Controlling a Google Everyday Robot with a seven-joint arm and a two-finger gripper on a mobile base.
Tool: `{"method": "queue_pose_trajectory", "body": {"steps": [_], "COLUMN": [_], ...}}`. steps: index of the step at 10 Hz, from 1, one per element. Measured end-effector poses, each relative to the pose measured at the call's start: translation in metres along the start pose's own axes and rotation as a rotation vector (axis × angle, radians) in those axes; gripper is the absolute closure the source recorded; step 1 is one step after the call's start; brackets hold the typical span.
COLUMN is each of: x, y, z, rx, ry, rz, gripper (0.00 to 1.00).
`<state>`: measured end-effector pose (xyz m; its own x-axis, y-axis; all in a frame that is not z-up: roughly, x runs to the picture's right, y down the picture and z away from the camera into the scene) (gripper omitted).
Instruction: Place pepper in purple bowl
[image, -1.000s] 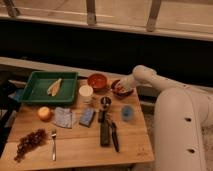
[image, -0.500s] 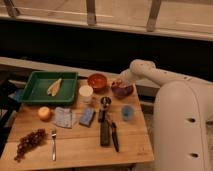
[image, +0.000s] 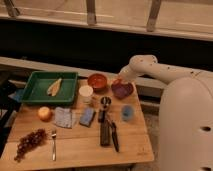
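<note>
The purple bowl stands on the wooden table at the back right, to the right of the orange-red bowl. My gripper hangs at the end of the white arm, just above the purple bowl's far left rim. A small reddish spot that may be the pepper shows at the gripper's tip. I cannot tell whether it is held or lies in the bowl.
A green tray with a yellowish item sits at the back left. A white cup, blue cup, blue sponge, cloth, orange fruit, grapes, fork and black utensils lie on the table.
The arm has risen and drawn back a little, lifting the gripper from low over the purple bowl to just above its far rim.
</note>
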<state>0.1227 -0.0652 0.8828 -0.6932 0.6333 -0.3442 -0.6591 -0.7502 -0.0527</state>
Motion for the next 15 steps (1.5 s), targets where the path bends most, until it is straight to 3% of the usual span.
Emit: {"method": "queue_pose_trajectory", "body": {"steps": [4,7,12,15], "x": [-0.008,-0.007,-0.013,-0.014], "y": [0.015,0.019,-0.008,-0.024], "z": [-0.032,-0.034,-0.003,0.026], "rx": [-0.04,-0.046,-0.001,0.046], "ry": [-0.052,-0.062,-0.036,-0.013], "rz": [-0.031,-0.046,0.01,0.043], "gripper": [0.94,0.94,0.94,0.93]}}
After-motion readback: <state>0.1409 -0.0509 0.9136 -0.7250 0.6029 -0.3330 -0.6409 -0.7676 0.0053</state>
